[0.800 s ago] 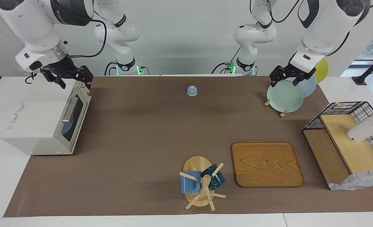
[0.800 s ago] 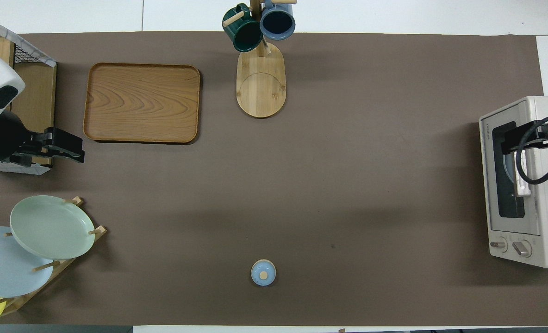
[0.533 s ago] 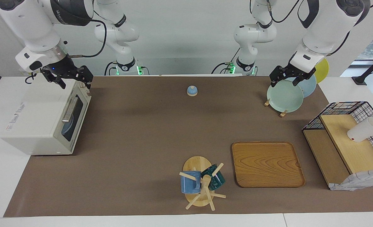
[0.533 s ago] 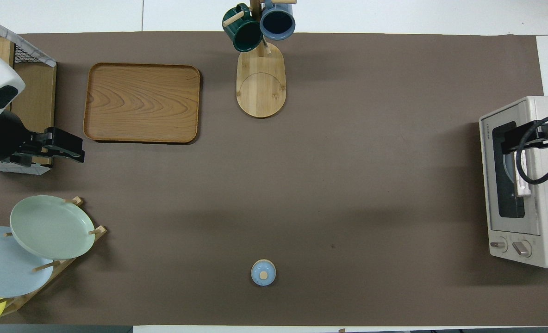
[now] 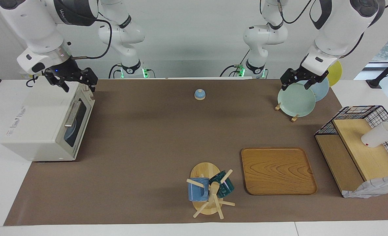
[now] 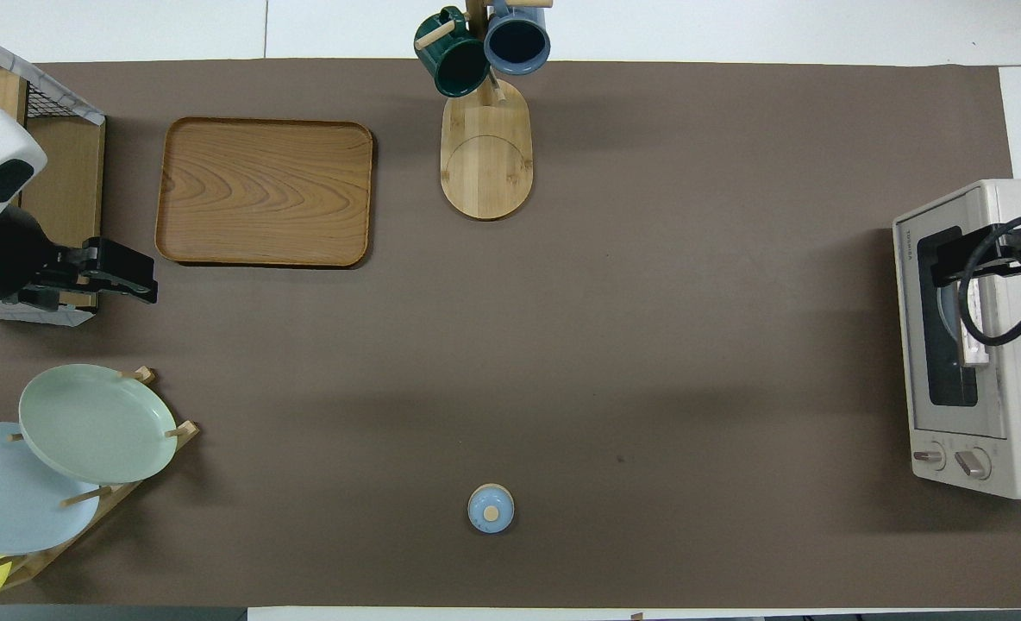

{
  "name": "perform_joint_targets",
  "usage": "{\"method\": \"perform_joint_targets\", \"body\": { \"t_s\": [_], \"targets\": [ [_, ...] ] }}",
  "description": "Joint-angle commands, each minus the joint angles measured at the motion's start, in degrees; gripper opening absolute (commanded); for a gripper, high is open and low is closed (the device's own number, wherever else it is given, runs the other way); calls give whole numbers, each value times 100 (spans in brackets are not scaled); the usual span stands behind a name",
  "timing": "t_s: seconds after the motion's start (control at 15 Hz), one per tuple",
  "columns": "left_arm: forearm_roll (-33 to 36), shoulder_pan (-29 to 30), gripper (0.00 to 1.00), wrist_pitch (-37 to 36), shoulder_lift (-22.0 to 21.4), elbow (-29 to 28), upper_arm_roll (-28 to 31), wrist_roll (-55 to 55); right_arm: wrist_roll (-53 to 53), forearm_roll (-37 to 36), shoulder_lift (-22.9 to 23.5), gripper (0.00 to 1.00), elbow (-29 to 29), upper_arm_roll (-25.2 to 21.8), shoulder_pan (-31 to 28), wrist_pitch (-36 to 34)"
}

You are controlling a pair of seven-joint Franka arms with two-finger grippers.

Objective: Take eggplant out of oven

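The oven (image 5: 46,121) sits shut at the facing view's left, so the eggplant inside cannot be seen; right gripper (image 5: 72,82) hangs over its top, fingers spread and empty, likely to reach the handle (image 5: 72,114); left gripper (image 5: 300,82) waits likewise above the plates (image 5: 296,99).

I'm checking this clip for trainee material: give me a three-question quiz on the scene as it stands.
1. True or false: the oven door is shut.
2. What is the right gripper over? A) the oven B) the wooden tray C) the mug tree
3. Which plate in the plate rack stands farthest from the robots?

Key: 1 true. 2 A. 3 the green plate.
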Motion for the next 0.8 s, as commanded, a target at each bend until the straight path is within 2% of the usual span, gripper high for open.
{"method": "perform_joint_targets", "body": {
  "t_s": [0.0, 0.07, 0.13, 0.33, 0.6, 0.73],
  "targets": [
    [95, 68, 100, -91, -36, 47, -55, 64, -250, 120, -121, 55, -141, 13, -19, 123],
    [95, 68, 100, -100, -36, 47, -55, 64, -294, 103, -122, 21, -141, 22, -19, 133],
    [95, 68, 100, -91, -36, 47, -55, 64, -329, 103, -122, 0, -158, 13, -27, 142],
    [95, 68, 100, -91, -36, 47, -55, 64, -960, 111, -218, 0, -360, 13, -80, 176],
    [95, 68, 100, -91, -36, 47, -55, 64, -51, -152, -323, 0, -711, -13, -89, 492],
    [95, 68, 100, -100, -36, 47, -55, 64, 48, -187, -437, 0, -1045, -49, -185, 930]
  ]
}}
